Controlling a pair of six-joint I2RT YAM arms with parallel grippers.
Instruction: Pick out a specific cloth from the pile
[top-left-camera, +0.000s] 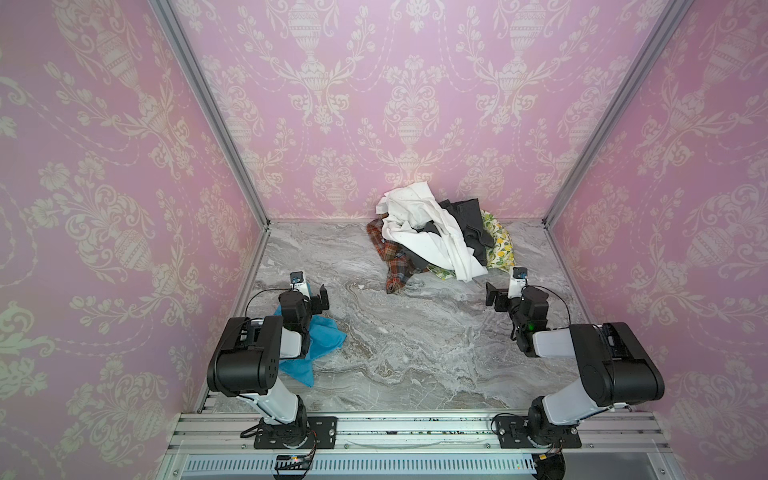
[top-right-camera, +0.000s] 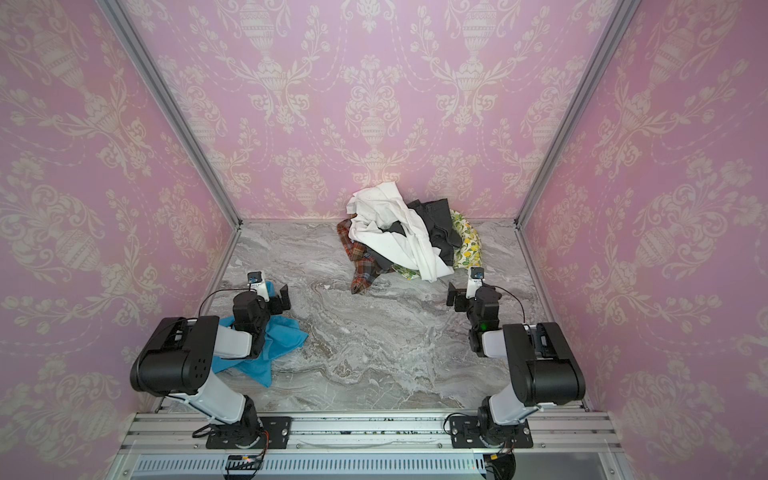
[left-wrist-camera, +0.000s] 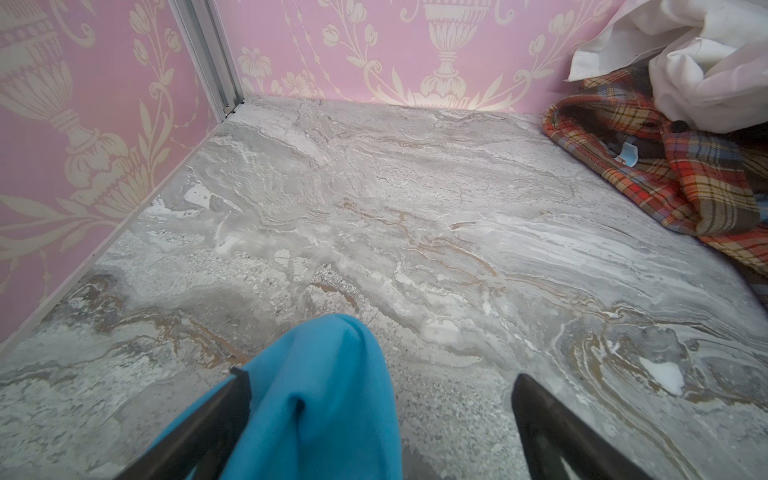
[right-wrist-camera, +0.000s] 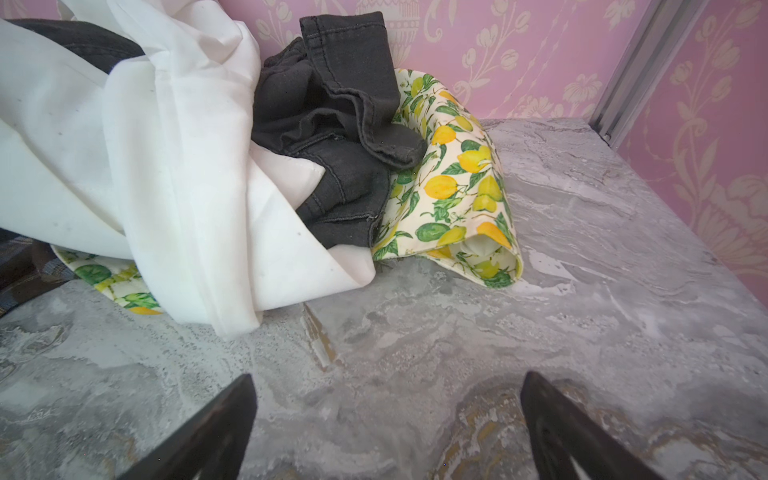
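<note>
Turquoise cloth lies crumpled on marble table, lower left in both top views, beneath left gripper, whose jaws are spread wide and grip nothing. Lower right, right gripper also gapes, empty. Upper centre, well apart: pile.

Bright, even, soft light with faint shadows; wide-angle bending at edges; wrist views blur up close.
</note>
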